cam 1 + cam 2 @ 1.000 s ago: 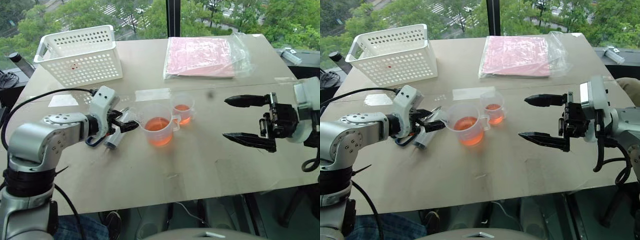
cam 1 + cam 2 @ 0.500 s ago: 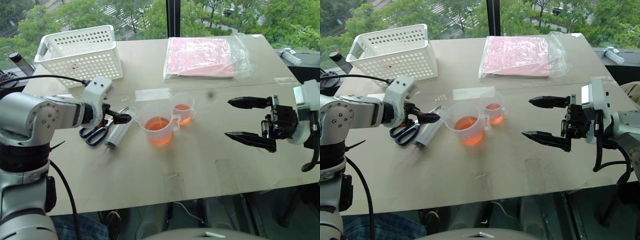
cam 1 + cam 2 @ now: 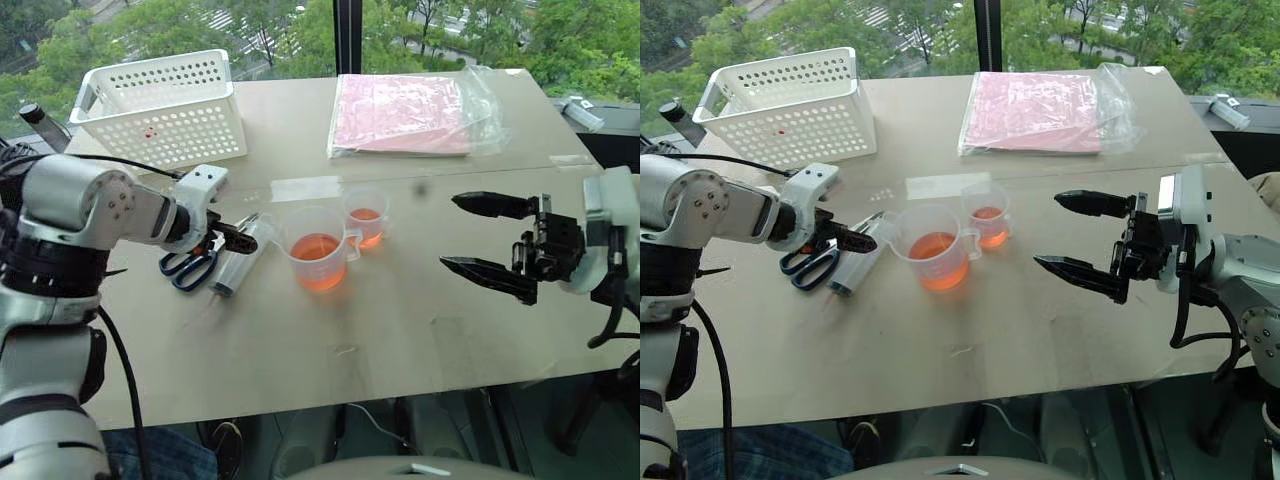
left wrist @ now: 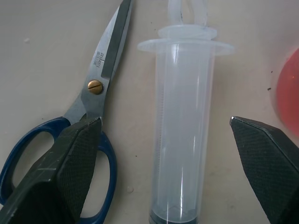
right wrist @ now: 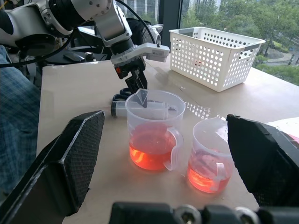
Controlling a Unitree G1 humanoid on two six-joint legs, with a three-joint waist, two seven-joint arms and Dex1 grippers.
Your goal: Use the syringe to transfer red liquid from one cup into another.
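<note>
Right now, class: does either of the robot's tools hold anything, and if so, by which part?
Nothing is held. The left tool hangs open above the syringe, one finger on each side, not touching it. The right tool is open and empty.

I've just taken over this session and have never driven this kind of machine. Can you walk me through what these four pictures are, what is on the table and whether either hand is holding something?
It is a two-armed humanoid robot at a table. Two pictures come from cameras in its head, looking down over both arms. The other two come from cameras on each wrist, looking along that hand's two black fingers.

The left hand hovers open over the syringe, which lies flat beside blue-handled scissors. The right hand is open in the air, holding nothing.

On the table: a larger cup and a smaller cup, both with red liquid, a white basket and a pink packet in a clear bag.
</note>
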